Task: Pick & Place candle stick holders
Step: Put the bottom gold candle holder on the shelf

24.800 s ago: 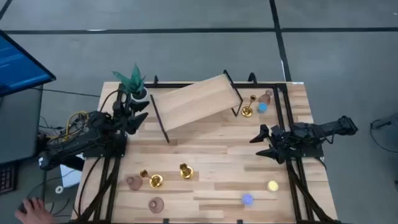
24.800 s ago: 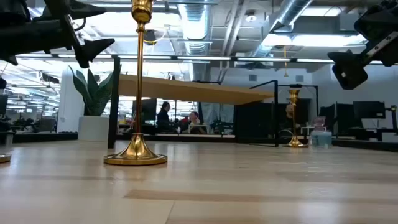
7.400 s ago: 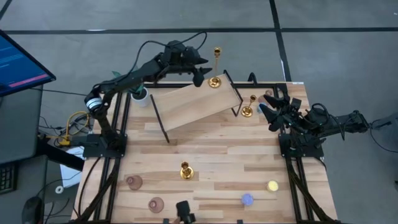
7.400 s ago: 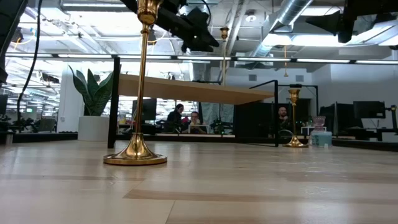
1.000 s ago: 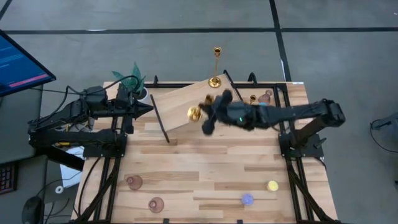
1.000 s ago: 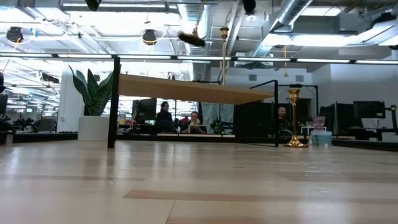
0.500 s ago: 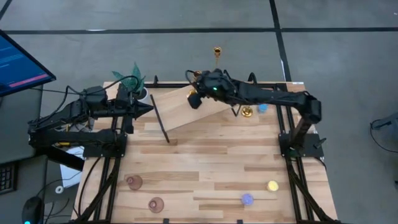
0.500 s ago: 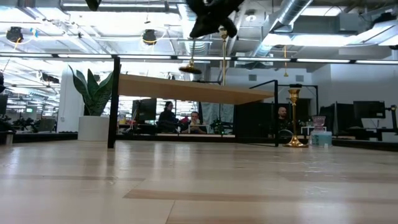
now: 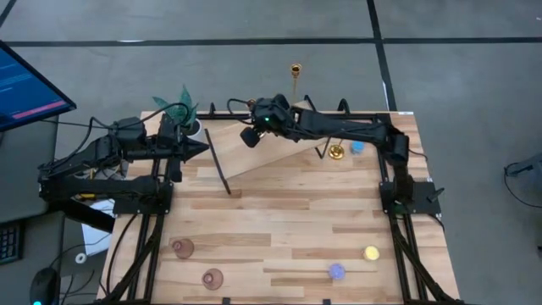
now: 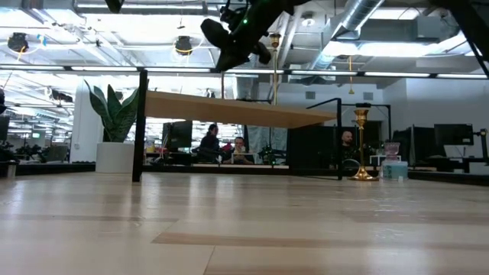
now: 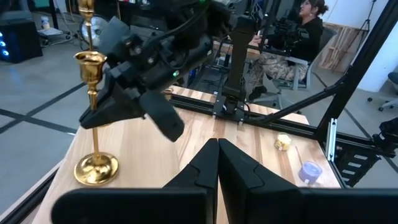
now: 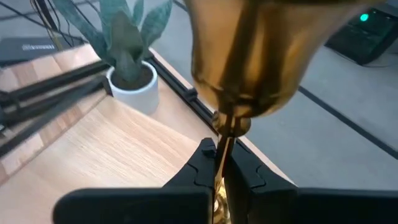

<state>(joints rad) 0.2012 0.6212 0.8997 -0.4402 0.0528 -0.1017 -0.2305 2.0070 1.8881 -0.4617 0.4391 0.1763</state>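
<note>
**Second gold candlestick arriving on the shelf; most of the job left**

The right arm reaches across the upper middle of the high view. Its right hand (image 9: 251, 135) hangs over the left end of the raised light-wood shelf (image 9: 275, 154). It pinches the thin stem of a shiny gold candlestick with a round base (image 11: 94, 124), and the fingers (image 12: 202, 163) are pressed against that stem on both sides. From the left wrist view the base sits at or just above the shelf top, but I cannot tell whether it is touching.

The left hand (image 9: 201, 148) waits at the left of the frame near the shelf's left end. Its fingers are pressed together and hold nothing.

If the shelf is where the holders belong, one is done. A taller gold candlestick (image 9: 295, 71) stands at the shelf's far edge, top centre, with its base hidden behind the arm. The held one needs setting down and releasing.

Several pieces are left:
- A shorter gold candlestick (image 9: 336, 152) stands down on the wooden bench (image 9: 288, 220), just right of the shelf.
- Two squat dusty-pink holders, one (image 9: 182, 248) and another (image 9: 212, 278), sit at the lower left, well apart from both arms.

I see a third pink one beside the shorter gold candlestick.
</note>
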